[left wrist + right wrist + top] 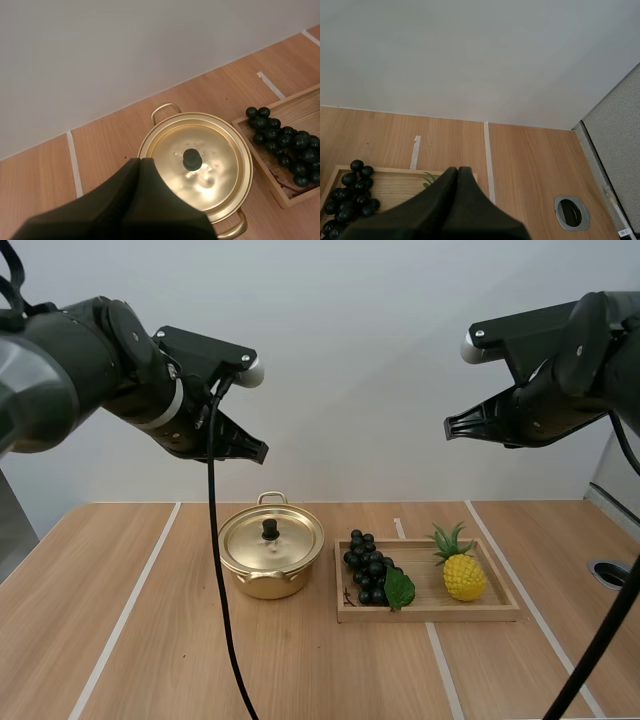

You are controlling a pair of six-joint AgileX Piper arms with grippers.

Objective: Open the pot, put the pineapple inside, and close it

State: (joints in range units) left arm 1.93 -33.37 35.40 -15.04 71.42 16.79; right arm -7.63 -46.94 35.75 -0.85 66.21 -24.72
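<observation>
A gold pot (271,558) (200,172) stands on the table with its lid on, a black knob (270,529) (192,159) at the centre. The yellow pineapple (462,571) lies at the right end of a wooden tray (430,608); its green leaves (428,178) peek out beside my right fingers. My left gripper (262,451) (140,161) hangs high above the pot, shut on nothing. My right gripper (449,427) (457,170) hovers high over the tray, shut and holding nothing.
A bunch of dark grapes (369,568) (285,144) (349,200) with a green leaf lies at the tray's left end. White tape lines (128,608) run across the wooden table. A round metal grommet (612,573) (571,212) sits near the table's right edge.
</observation>
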